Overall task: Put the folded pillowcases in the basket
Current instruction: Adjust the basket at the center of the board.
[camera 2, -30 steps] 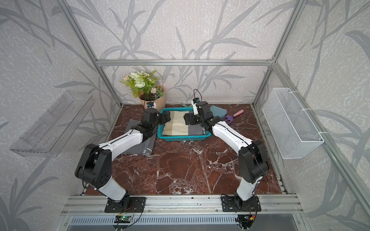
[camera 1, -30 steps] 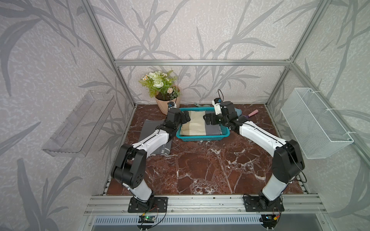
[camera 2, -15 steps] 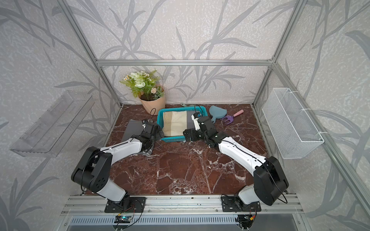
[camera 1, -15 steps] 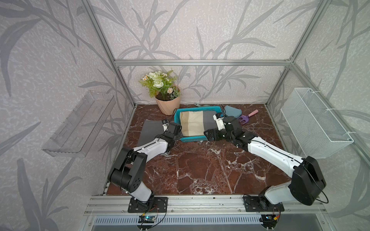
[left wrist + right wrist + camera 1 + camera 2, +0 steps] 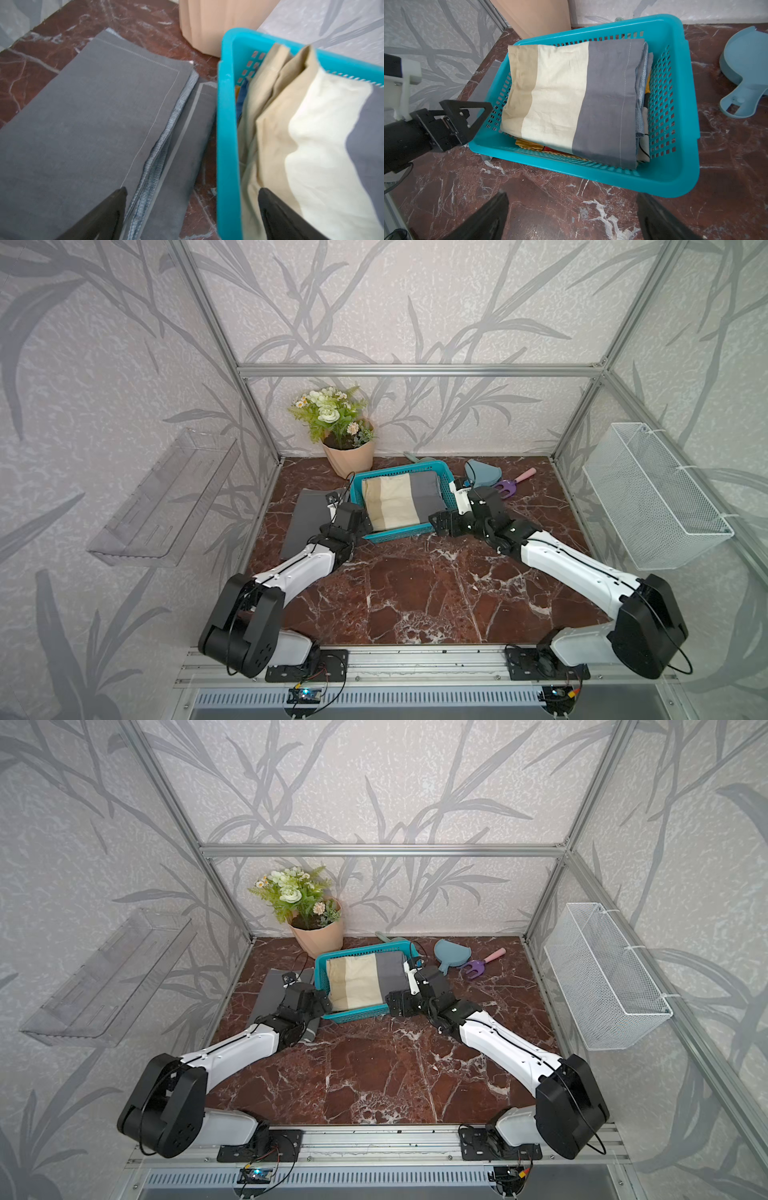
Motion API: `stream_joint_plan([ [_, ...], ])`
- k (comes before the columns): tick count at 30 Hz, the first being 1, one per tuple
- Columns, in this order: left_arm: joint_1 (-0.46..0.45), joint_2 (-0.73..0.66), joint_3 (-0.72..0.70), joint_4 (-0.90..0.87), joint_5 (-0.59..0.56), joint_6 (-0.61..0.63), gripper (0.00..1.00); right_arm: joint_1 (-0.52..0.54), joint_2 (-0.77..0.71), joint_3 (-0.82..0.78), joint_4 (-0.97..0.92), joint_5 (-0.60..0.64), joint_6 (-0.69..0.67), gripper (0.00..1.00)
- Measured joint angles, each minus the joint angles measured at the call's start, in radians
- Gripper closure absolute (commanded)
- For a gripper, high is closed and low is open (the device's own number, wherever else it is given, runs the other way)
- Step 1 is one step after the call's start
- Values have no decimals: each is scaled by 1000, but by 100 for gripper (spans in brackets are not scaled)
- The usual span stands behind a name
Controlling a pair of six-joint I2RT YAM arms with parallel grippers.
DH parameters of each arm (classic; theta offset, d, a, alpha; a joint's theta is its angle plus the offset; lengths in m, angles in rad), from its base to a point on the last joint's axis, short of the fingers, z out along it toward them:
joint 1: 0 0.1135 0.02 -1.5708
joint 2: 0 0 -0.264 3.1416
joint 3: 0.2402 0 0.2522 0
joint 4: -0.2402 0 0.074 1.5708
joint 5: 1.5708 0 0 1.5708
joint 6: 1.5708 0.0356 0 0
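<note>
The folded pillowcase [image 5: 395, 502] [image 5: 571, 93], striped tan, cream and grey, lies inside the teal basket [image 5: 397, 536] [image 5: 612, 176] on top of other folded cloths. My left gripper [image 5: 365, 526] [image 5: 192, 193] is open at the basket's front left corner. It straddles the basket's left wall [image 5: 226, 135], one finger over grey cloth, the other over the pillowcase [image 5: 322, 135], and it holds nothing. My right gripper [image 5: 436, 524] [image 5: 571, 197] is open and empty, over the marble just outside the basket's front right corner.
Folded grey cloths [image 5: 307, 522] [image 5: 93, 124] lie left of the basket. A flower pot [image 5: 347, 456] stands behind it. A blue-grey scoop [image 5: 482, 477] and a purple fork [image 5: 513, 485] lie to its right. A white wire basket [image 5: 652, 497] and a clear tray [image 5: 166, 497] hang on the side walls.
Both grippers have drawn back from over the basket toward its front corners. The pillowcase stays lying in the basket.
</note>
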Motion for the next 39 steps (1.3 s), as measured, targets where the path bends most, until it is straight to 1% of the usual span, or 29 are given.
stream_joint_plan([
  [2, 0, -10, 11, 6, 21, 19, 0, 13, 10, 0, 0, 1, 0, 1],
  [3, 0, -12, 19, 6, 31, 24, 0, 20, 13, 0, 0, 1, 0, 5],
  [4, 0, -15, 26, 5, 36, 27, 0, 31, 15, 0, 0, 2, -2, 14],
  [5, 0, -21, 30, 4, 39, 29, 0, 38, 17, 0, 2, 1, -3, 25],
  [6, 0, -33, 30, 0, 38, 29, 0, 43, 19, 1, 2, 1, -7, 37],
  [7, 2, -53, 29, -13, 31, 26, 0, 47, 23, 3, 2, 5, -10, 52],
  [8, 5, -75, 27, -22, 24, 21, 0, 52, 28, 6, 1, 11, -13, 61],
  [9, 14, -99, 27, -33, 16, 13, 0, 53, 38, 11, 0, 20, -15, 61],
  [10, 27, -118, 26, -43, 9, 5, 0, 49, 46, 14, -3, 30, -16, 56],
  [11, 50, -135, 26, -53, 3, -5, 0, 38, 59, 24, -11, 35, -19, 46],
  [12, 76, -145, 24, -59, 1, -10, 0, 20, 75, 38, -18, 41, -14, 39],
  [15, 148, -151, 2, -59, 7, -28, 0, -62, 150, 126, -58, 56, -26, 28],
  [18, 186, -140, -28, -63, 29, -42, 0, -157, 259, 272, -106, 63, -45, 22],
  [21, 192, -100, -31, -63, 56, -51, 0, -227, 370, 404, -135, 58, -66, 18],
  [24, 198, -61, -31, -63, 85, -52, 0, -265, 471, 500, -179, 49, -91, 17],
  [27, 204, -30, -32, -63, 115, -51, 0, -275, 562, 575, -228, 36, -109, 17],
  [30, 213, -11, -40, -62, 140, -51, 0, -277, 628, 621, -271, 19, -119, 19],
  [32, 216, -1, -49, -62, 152, -50, 0, -277, 648, 631, -291, 10, -126, 25],
  [34, 217, 8, -57, -61, 164, -50, 0, -277, 658, 637, -306, 6, -129, 35],
  [36, 217, 19, -62, -62, 174, -50, 0, -277, 670, 655, -318, 6, -133, 52],
  [37, 217, 24, -63, -62, 179, -50, 0, -278, 676, 663, -319, 6, -132, 59],
  [38, 217, 28, -63, -61, 183, -50, 0, -280, 681, 667, -319, 6, -134, 64],
  [39, 217, 31, -63, -61, 188, -50, 0, -282, 685, 668, -320, 8, -130, 66],
])
